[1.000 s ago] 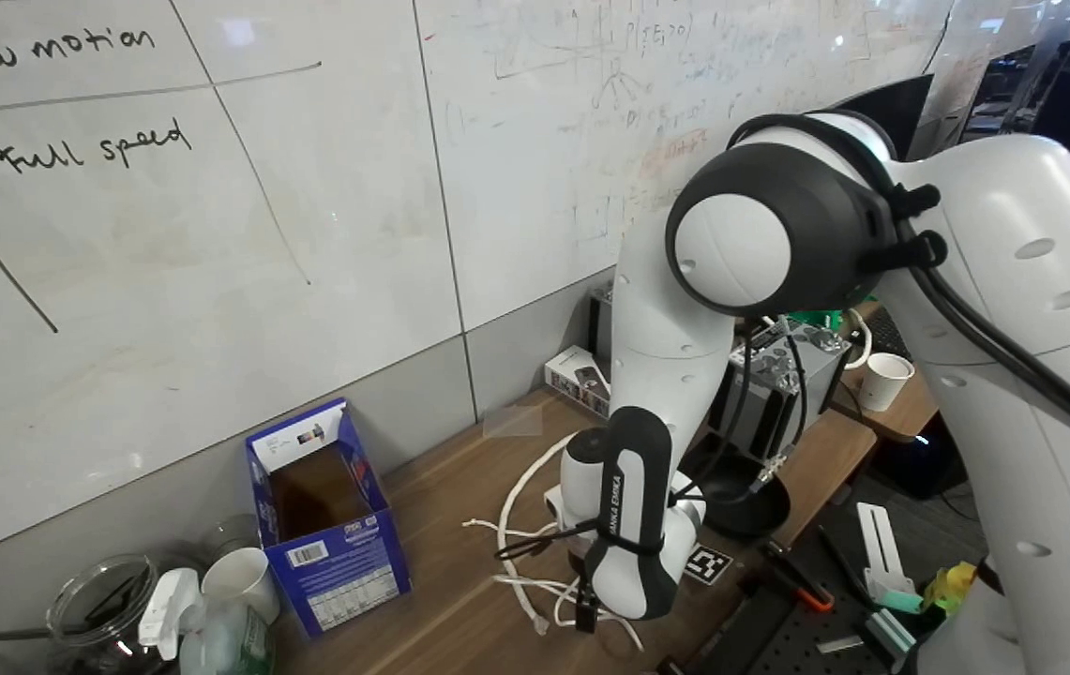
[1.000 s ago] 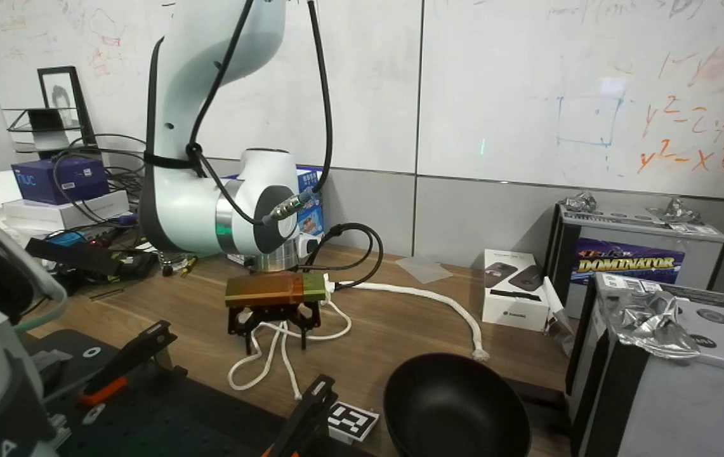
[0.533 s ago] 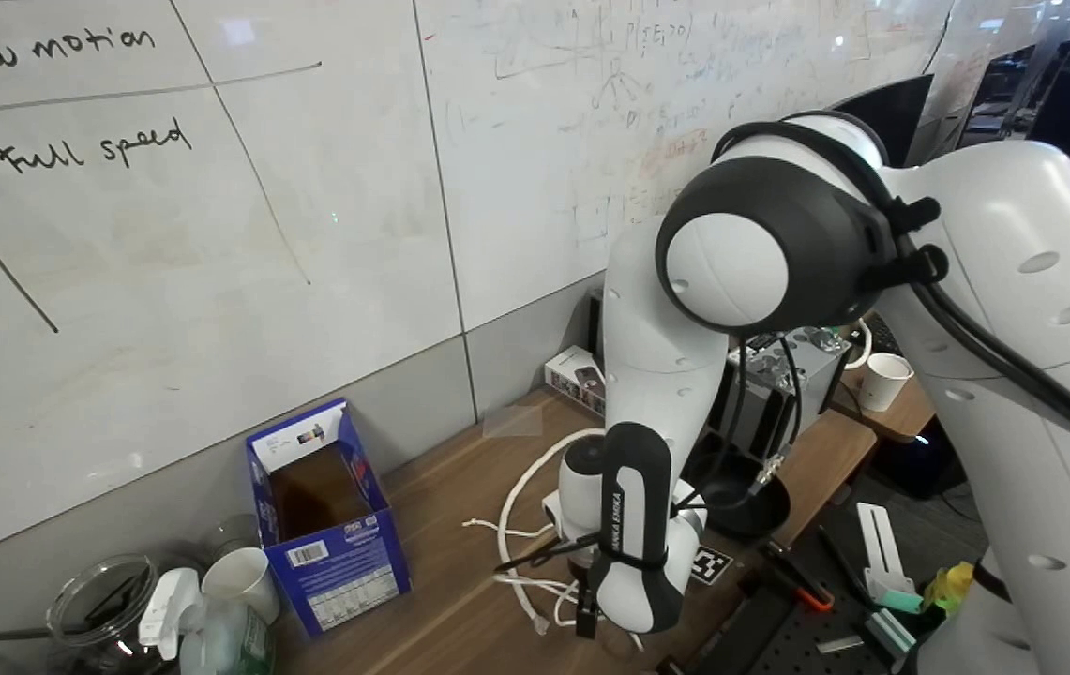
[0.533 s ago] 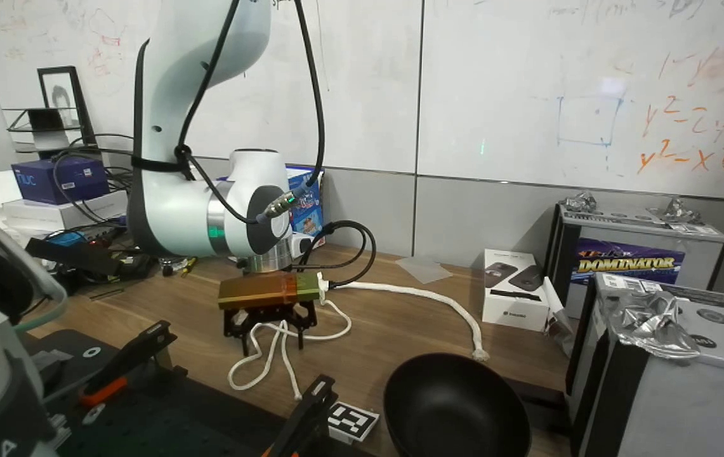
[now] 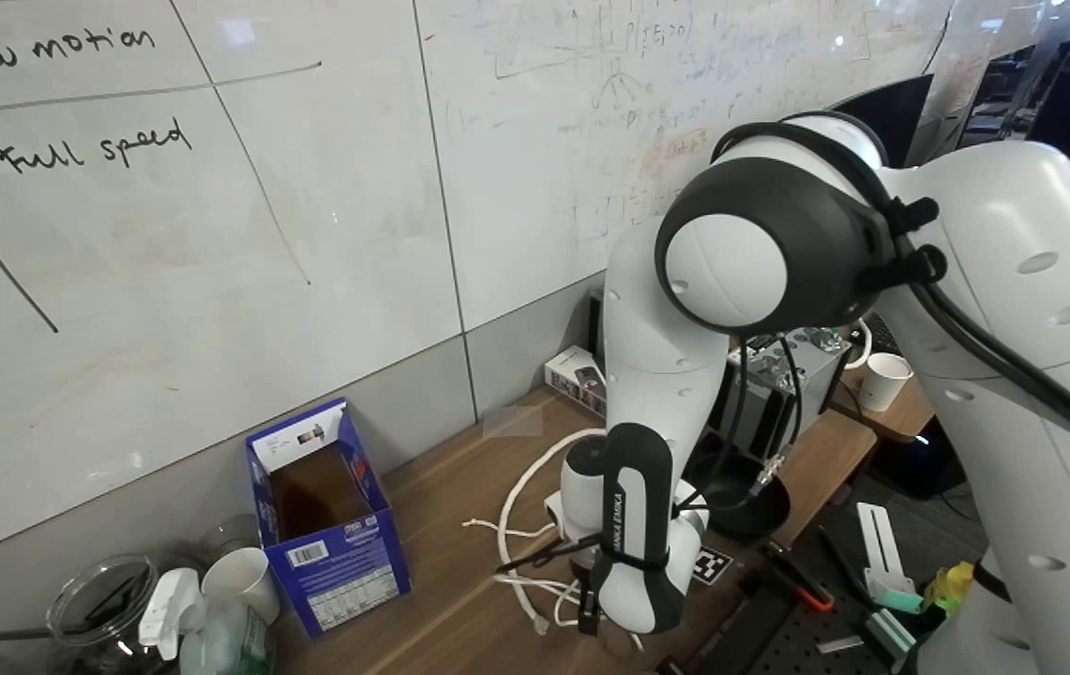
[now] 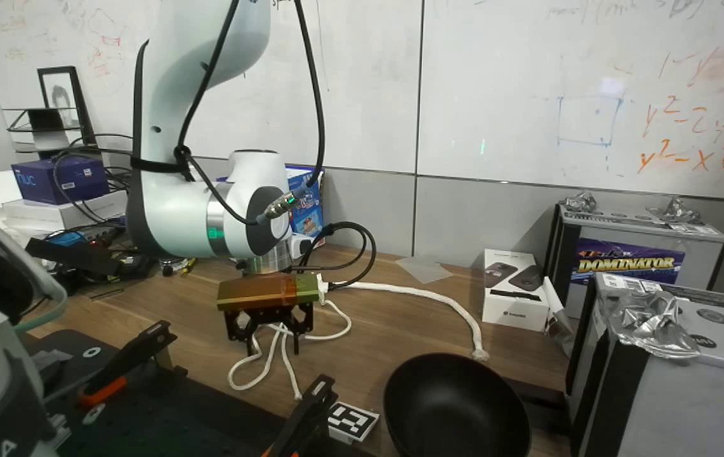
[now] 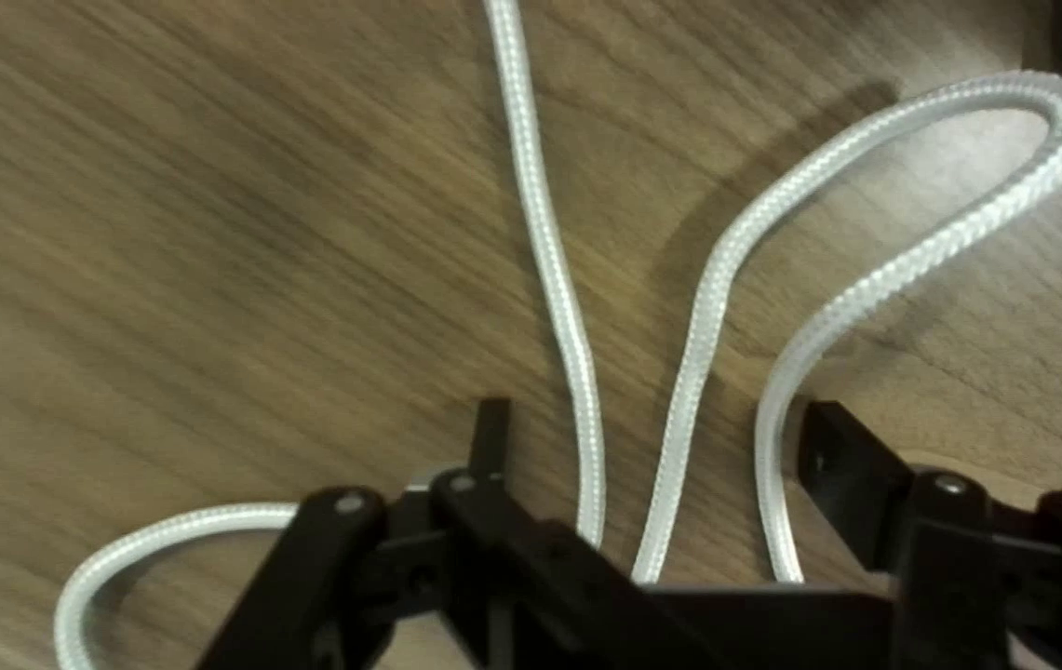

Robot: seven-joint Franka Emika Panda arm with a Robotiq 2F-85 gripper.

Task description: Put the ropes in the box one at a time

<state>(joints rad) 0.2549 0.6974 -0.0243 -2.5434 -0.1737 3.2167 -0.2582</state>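
It looks like a robotics lab: a white robot arm (image 5: 670,366), black cables (image 6: 318,114) strapped to it, reaches over a wood-grain bench (image 5: 455,586) beside a whiteboard (image 5: 347,197) lettered "slow motion" and "full speed". In an exterior view, handwritten orange equations (image 6: 703,158) show above grey boxy devices (image 6: 685,387); also there are a printed black-and-white code square (image 6: 352,420) and a perforated black plate (image 5: 783,633).

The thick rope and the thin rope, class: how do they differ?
The thick rope sweeps in a broad curve; the thin rope bends into loops. The wrist view shows the thin rope under the open gripper, but not the thick rope. Both are white, outside the blue box.
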